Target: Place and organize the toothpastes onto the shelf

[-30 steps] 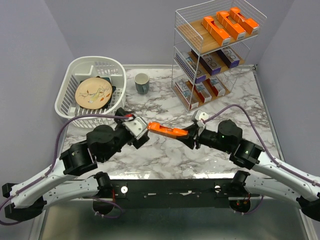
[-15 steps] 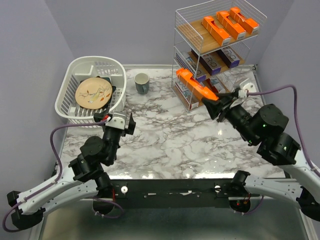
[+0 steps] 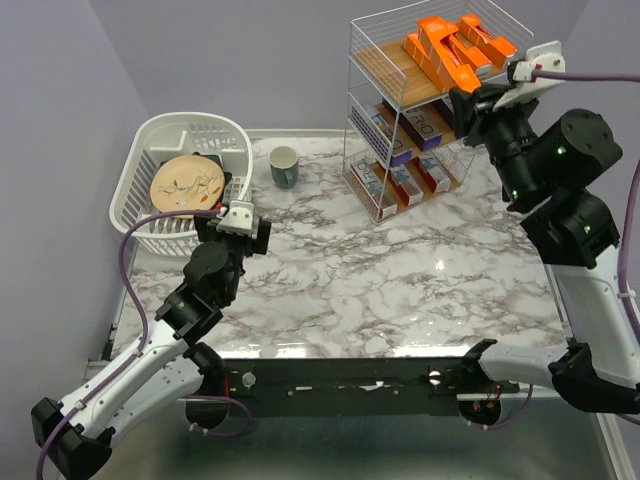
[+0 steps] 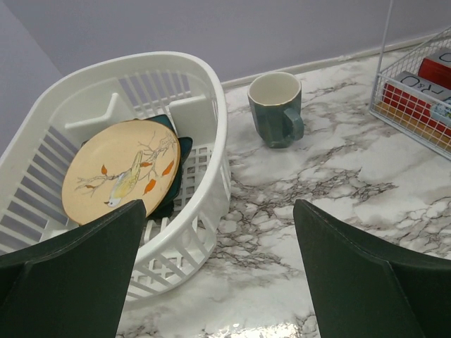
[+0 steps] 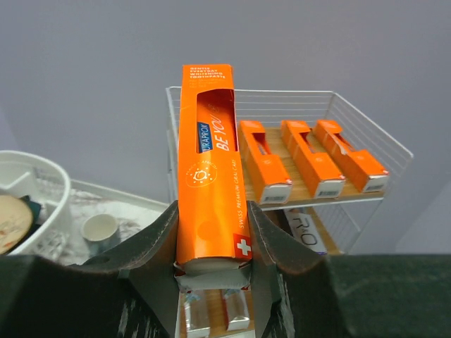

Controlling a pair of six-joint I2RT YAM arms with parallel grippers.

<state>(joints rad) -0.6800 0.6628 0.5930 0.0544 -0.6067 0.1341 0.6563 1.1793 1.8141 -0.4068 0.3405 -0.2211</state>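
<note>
Three toothpastes (image 5: 310, 158) top the shelf (image 5: 277, 144); my right jaws clench a fourth box (image 5: 210, 162), best lowered parallel beside them; left jaws released.

Readable print: one brand name, a slogan and a few stray letters.
In the right wrist view, the bright orange long cardboard toothpaste box (image 5: 211, 169) carries "BE YOU" in white, a blue strip that appears to read "CURAPROX", small print "SWISS PREMIUM ORAL CARE" and a white cross on a red square. The lines at its far end are too small to read. A silver-grey cardboard box (image 5: 304, 229) lower in that view shows large letters "RO".
</note>
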